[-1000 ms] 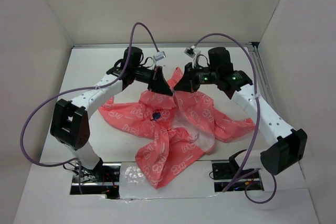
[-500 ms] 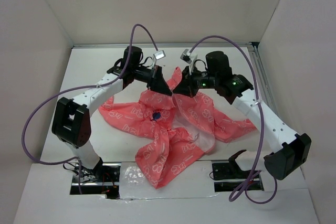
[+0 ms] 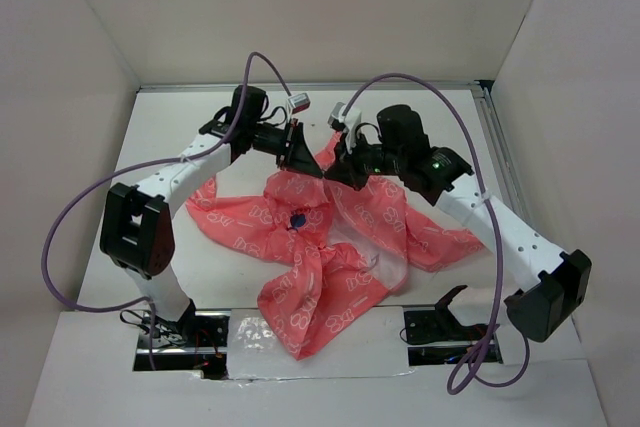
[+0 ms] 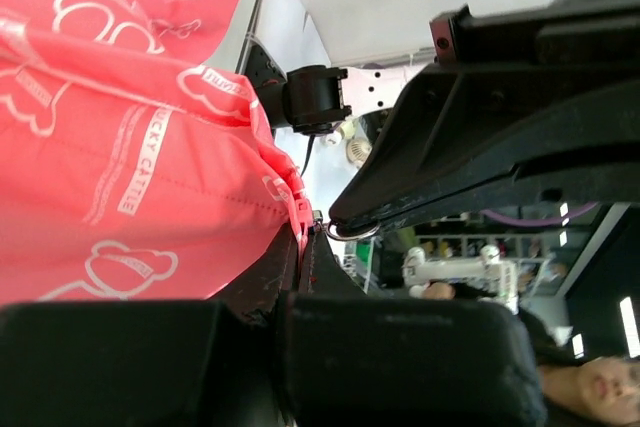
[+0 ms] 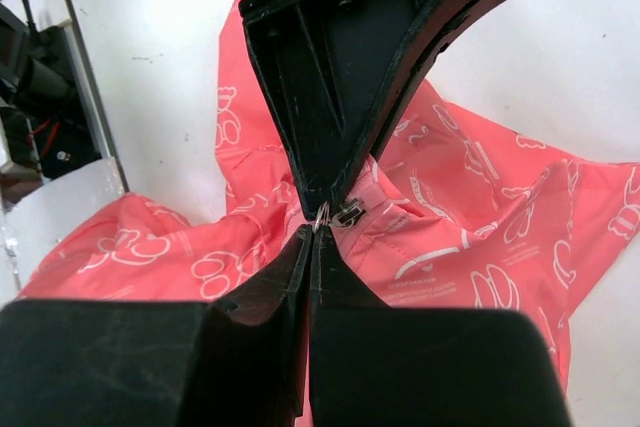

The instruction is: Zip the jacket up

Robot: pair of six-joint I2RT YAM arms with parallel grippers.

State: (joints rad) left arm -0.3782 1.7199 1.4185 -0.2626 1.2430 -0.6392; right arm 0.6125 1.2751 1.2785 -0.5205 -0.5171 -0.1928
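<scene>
- Flat white table (image 3: 150,147): carries the whole workpiece. The far end of the garment looks lifted off it, so only the near folds anchor the cloth. Risk: a pull drags the whole garment along instead of running the zip
- Small coral-pink thin fabric jacket with white outline print (image 3: 320,247): lies crumpled at mid-table, sleeves spread to both sides, front open with pale lining (image 3: 388,269) showing, far end gathered up between the two grippers. Risk: the twisted, bunched front leaves the zip track curved and slack, so loose cloth or lining can feed into the slider and jam it
- Left gripper (image 3: 297,150): jaws fully closed, pinching the jacket edge right beside the zip, tip to tip with the other gripper. Risk: thin fabric slips out of the pinch under tension and the track loses its counter-hold
- Right gripper (image 3: 341,164): jaws fully closed, tips at the puller. Risk: the two fingertip pairs nearly touch, so any sideways drift causes a collision or knocks a grip loose
- Small dark metal zip slider (image 5: 350,213): sits on the fabric edge just beside the fingertips. Whether both rows of teeth are engaged cannot be told; if only one is, travel closes nothing
- Thin metal pull ring (image 5: 322,212): appears held at the extreme tips of the right gripper. Risk: the ring rotates or pops free at the first pull
</scene>
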